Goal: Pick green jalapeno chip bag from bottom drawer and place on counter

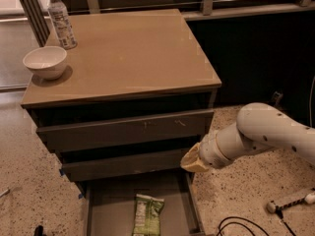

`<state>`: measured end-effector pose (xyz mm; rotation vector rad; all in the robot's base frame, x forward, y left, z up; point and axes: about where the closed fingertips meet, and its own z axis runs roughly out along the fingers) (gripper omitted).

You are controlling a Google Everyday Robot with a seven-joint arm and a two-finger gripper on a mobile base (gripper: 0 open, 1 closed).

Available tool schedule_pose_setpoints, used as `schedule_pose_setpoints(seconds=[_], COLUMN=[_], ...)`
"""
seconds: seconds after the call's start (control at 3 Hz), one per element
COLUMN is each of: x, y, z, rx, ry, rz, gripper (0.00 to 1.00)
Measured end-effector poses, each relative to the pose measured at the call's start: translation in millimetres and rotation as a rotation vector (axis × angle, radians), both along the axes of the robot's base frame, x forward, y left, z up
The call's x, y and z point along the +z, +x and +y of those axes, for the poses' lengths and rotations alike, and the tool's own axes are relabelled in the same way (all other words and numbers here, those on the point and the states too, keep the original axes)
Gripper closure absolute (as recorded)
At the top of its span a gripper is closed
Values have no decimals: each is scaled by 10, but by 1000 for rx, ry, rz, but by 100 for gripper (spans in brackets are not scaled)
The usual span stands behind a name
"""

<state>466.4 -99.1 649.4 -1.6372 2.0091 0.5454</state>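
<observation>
The green jalapeno chip bag (pixel 146 214) lies flat in the open bottom drawer (pixel 106 210), near its middle, label panel up. The tan counter (pixel 133 53) tops the three-drawer cabinet. My white arm reaches in from the right. Its gripper (pixel 193 161) sits at the right edge of the cabinet, level with the middle drawer front, above and to the right of the bag.
A white bowl (pixel 45 62) and a clear water bottle (pixel 61 19) stand on the counter's left side. The two upper drawers (pixel 125 130) are partly pulled out. Black cables (pixel 241 225) and a white tool (pixel 290 200) lie on the speckled floor at the right.
</observation>
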Motion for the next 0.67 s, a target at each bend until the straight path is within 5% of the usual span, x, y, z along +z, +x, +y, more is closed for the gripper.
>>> schedule_pose_setpoints(seconds=[0.67], x=[-332], y=[19], z=[-28], rx=[-17], ry=[-4], rz=[-3], gripper=[100])
